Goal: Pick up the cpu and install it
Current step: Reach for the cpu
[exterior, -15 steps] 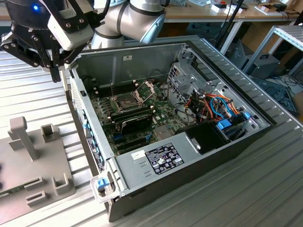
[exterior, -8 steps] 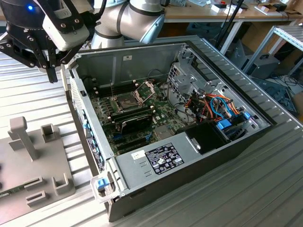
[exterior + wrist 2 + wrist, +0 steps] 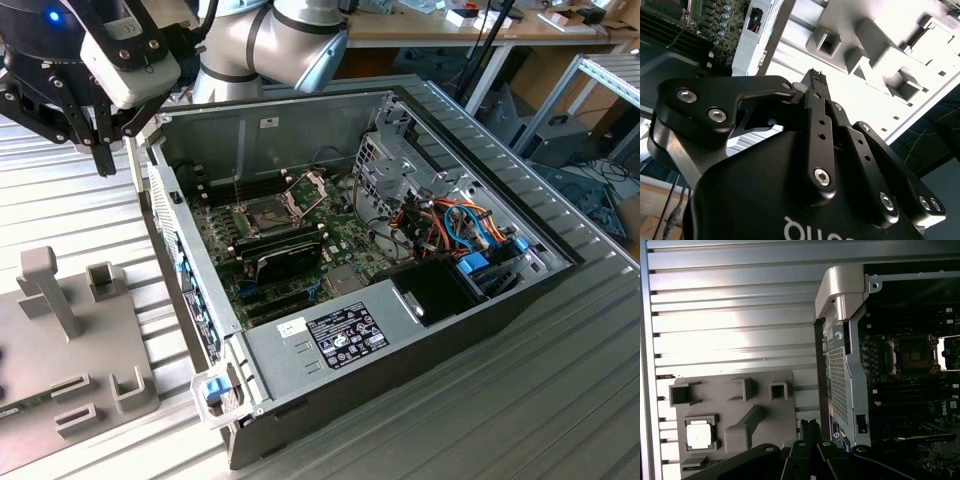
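Hovering over the ribbed light-metal table (image 3: 730,315), the black two-finger gripper (image 3: 810,426) has its fingers pressed together with nothing between them. In the first wrist view its tips hang above the narrow strip of table between the flat grey plastic fixture plate (image 3: 715,400) and the perforated side wall of the open grey desktop computer case (image 3: 837,380).

The small thin square cpu (image 3: 700,435), with its flat silver-grey metal top, lies face up in a square pocket of that fixture plate. It sits near the plate's edge farthest from the case, so it lies across the plate from the gripper, on the side away from the computer, and lower than the fingertips. Being square, it has no long axis. Its sides run parallel to the plate's edges and to the case wall.

The other pockets (image 3: 682,392) moulded into the plate look empty, except for a long slot holding a green circuit board. Inside the case, on the dark green motherboard (image 3: 300,270), the square processor socket (image 3: 912,356) sits with its hinged metal frame (image 3: 305,185) swung up. The socket looks bare, on the opposite side of the gripper from the cpu
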You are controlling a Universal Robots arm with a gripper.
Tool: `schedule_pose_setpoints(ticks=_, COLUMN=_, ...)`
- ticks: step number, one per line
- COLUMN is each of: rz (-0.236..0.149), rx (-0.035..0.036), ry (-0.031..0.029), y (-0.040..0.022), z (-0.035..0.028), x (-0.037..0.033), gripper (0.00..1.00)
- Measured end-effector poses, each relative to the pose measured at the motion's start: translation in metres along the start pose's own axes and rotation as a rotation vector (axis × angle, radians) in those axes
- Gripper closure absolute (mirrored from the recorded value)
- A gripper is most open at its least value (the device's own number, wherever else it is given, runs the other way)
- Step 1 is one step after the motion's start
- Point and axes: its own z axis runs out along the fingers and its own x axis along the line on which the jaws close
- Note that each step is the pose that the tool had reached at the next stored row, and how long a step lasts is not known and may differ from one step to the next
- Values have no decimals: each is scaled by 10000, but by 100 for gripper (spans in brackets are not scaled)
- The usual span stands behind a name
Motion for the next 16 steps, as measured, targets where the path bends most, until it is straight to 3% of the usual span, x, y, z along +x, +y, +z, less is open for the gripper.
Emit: schedule_pose_setpoints(ticks=16, rz=0, rx=0, ry=0, y=-5, z=-2, x=71, gripper=89)
